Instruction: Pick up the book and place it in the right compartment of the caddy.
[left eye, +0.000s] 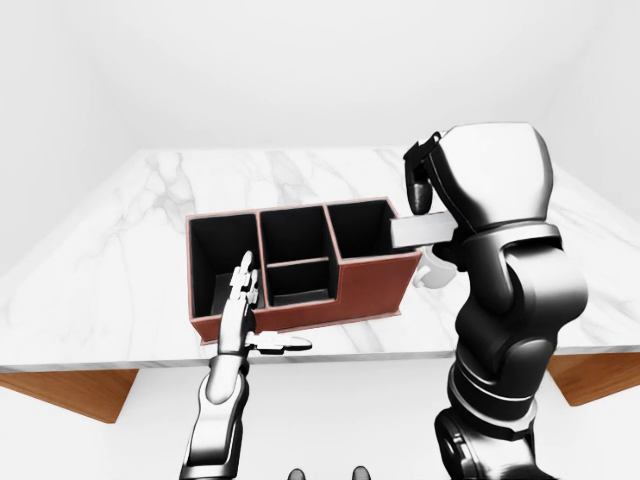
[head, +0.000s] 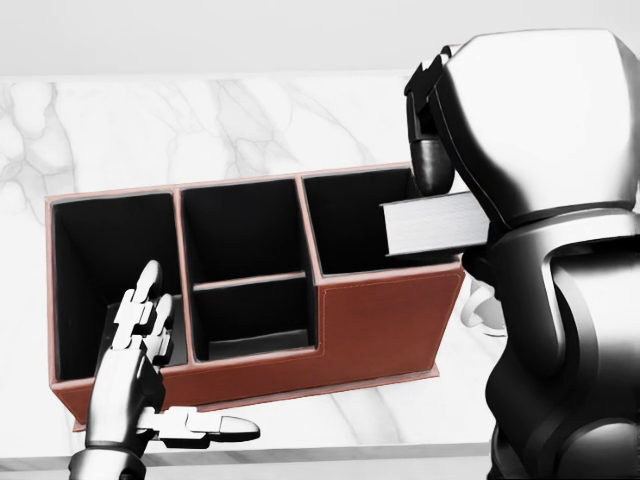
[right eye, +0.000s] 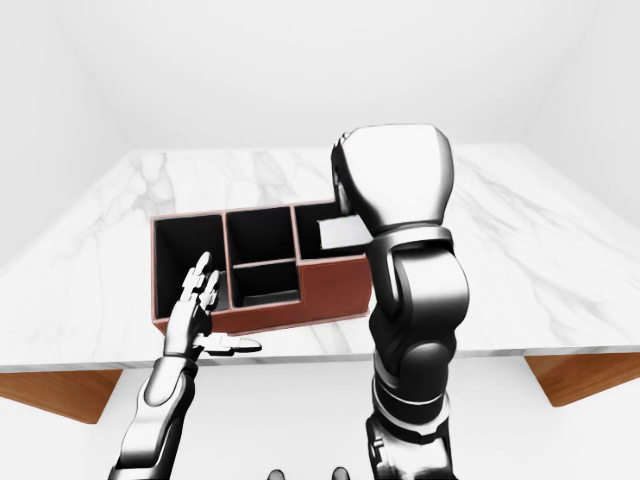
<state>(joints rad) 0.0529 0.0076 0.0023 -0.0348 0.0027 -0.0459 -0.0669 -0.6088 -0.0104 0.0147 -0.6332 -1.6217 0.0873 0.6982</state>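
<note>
The red-brown caddy (head: 380, 325) stands on the marble table, with a tall left compartment, two small middle ones and a right compartment (head: 350, 225). My right hand (head: 462, 228) is shut on the grey-paged book (head: 420, 228) and holds it upright over the right compartment's right wall, partly inside the rim. My forearm hides most of that hand; a white mug shows below the book. My left hand (head: 165, 370) is open, fingers up and thumb out, against the caddy's lower left wall in the head view.
The white marble table (left eye: 300, 170) stretches toward the top of the views. Its near edge (left eye: 350, 352) runs just below the caddy, with wooden panels (left eye: 70, 385) under both corners. My right forearm (left eye: 500, 260) fills the right side.
</note>
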